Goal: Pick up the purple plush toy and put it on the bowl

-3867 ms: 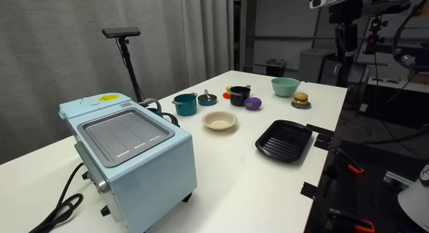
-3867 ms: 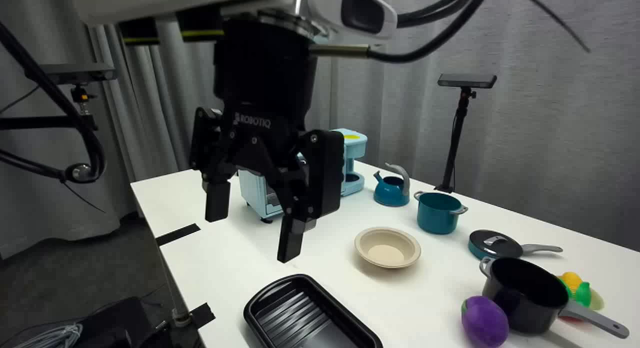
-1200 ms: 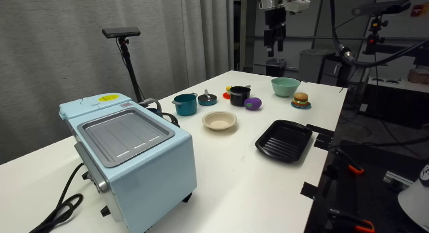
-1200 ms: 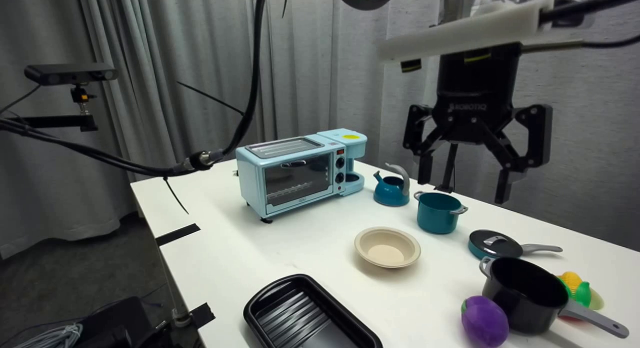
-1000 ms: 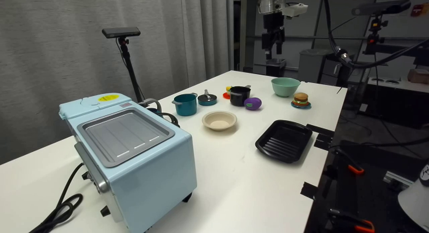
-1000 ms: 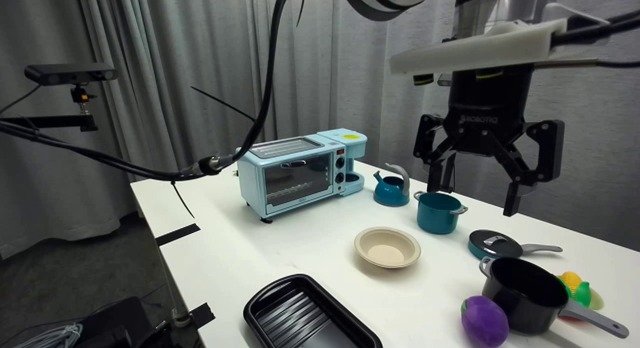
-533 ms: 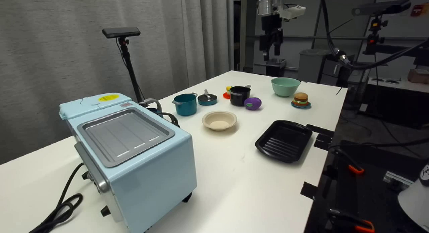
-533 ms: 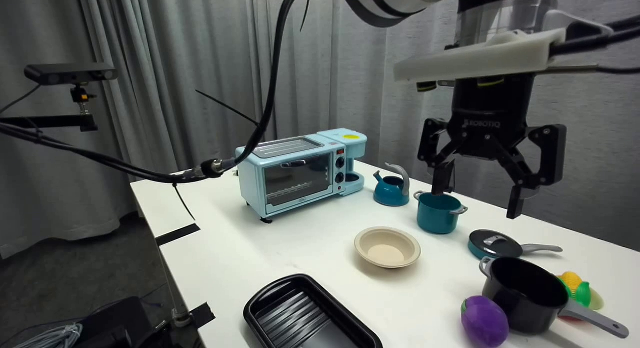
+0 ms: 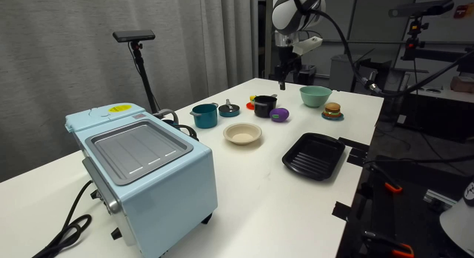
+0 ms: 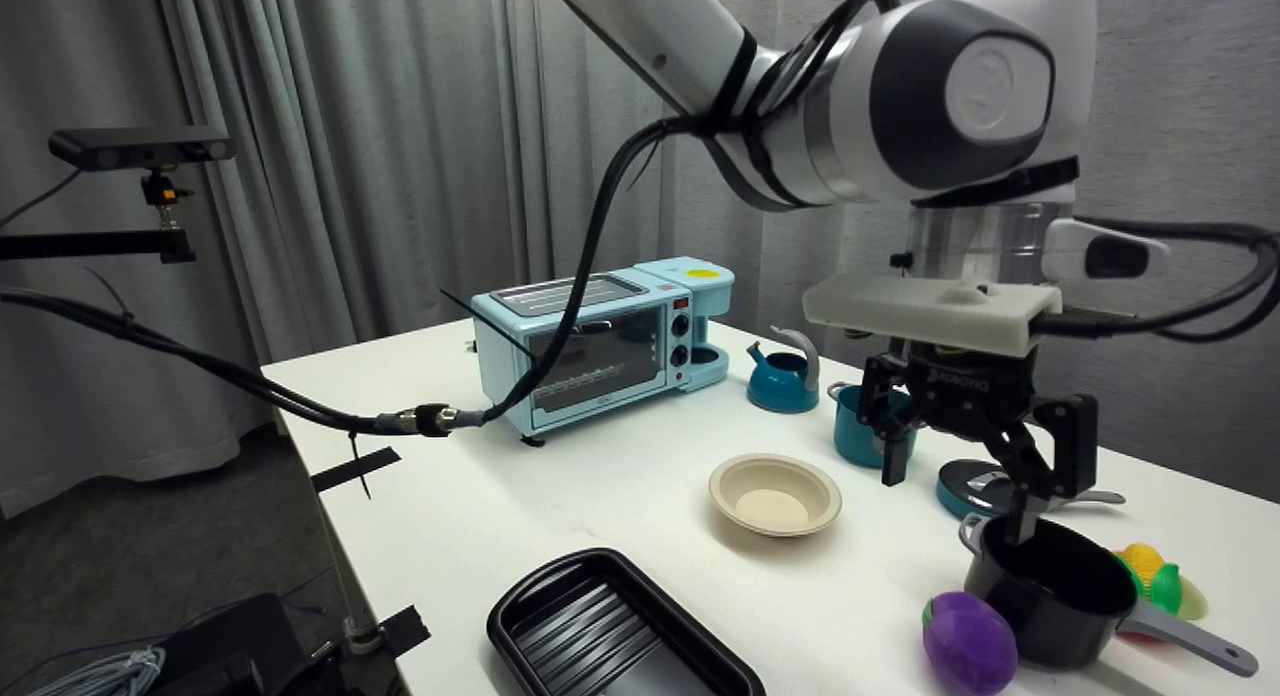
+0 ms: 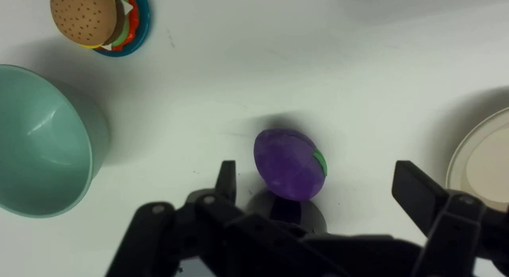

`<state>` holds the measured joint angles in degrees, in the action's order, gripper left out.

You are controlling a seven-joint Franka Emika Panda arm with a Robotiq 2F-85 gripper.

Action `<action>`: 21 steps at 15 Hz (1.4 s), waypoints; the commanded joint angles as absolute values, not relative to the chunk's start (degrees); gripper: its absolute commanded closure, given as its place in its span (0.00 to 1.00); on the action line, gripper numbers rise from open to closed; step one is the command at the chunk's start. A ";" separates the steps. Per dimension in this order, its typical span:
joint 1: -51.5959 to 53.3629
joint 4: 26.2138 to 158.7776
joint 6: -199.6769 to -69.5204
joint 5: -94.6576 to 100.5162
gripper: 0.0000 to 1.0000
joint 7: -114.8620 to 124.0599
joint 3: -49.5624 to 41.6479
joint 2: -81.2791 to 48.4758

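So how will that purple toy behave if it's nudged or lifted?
The purple toy would probably roll if nudged, being rounded and egg-like. Its smooth-looking skin may be slippery. The black pot beside it could block rolling one way.

At the wrist view's centre, a purple toy eggplant carries a green patch. A mint-green bowl is at left, a toy burger with a dark-speckled tan bun at upper left, a black gripper at bottom. In an exterior view, a cream-beige bowl is mid-frame, a pale blue toaster oven lower left.
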<state>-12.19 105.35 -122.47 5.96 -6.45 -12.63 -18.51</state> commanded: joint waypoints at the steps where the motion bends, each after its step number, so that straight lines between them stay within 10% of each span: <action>1: -12.81 102.43 -124.67 5.06 0.00 -4.61 -11.69 -23.01; 21: -12.49 82.64 -121.54 5.55 0.07 6.76 -12.27 -46.54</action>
